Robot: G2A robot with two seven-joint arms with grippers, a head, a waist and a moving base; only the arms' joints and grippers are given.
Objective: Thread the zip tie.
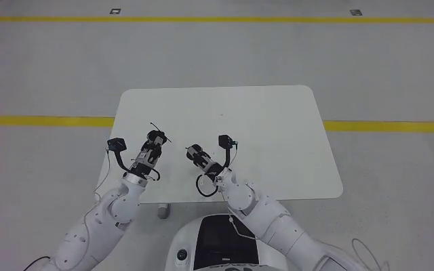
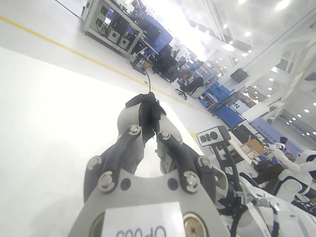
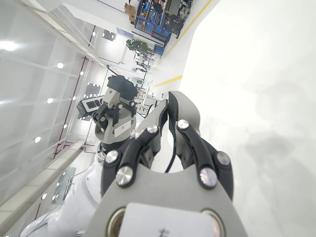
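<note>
The left arm point(image 1: 102, 217) and right arm point(image 1: 278, 220) are glossy white shells with rounded joints, joined to a white torso point(image 1: 178, 242) that has a dark panel at the lower centre of the top view. A black cable point(image 1: 202, 188) loops at the right wrist. The left gripper point(image 2: 148, 107) and right gripper point(image 3: 168, 105) match. Each has a grey base plate, black links pinned by silver screws point(image 2: 106, 181), pale grey jaws lined with black ribbed pads point(image 3: 173, 109), and a white printed label point(image 2: 140, 219).
</note>
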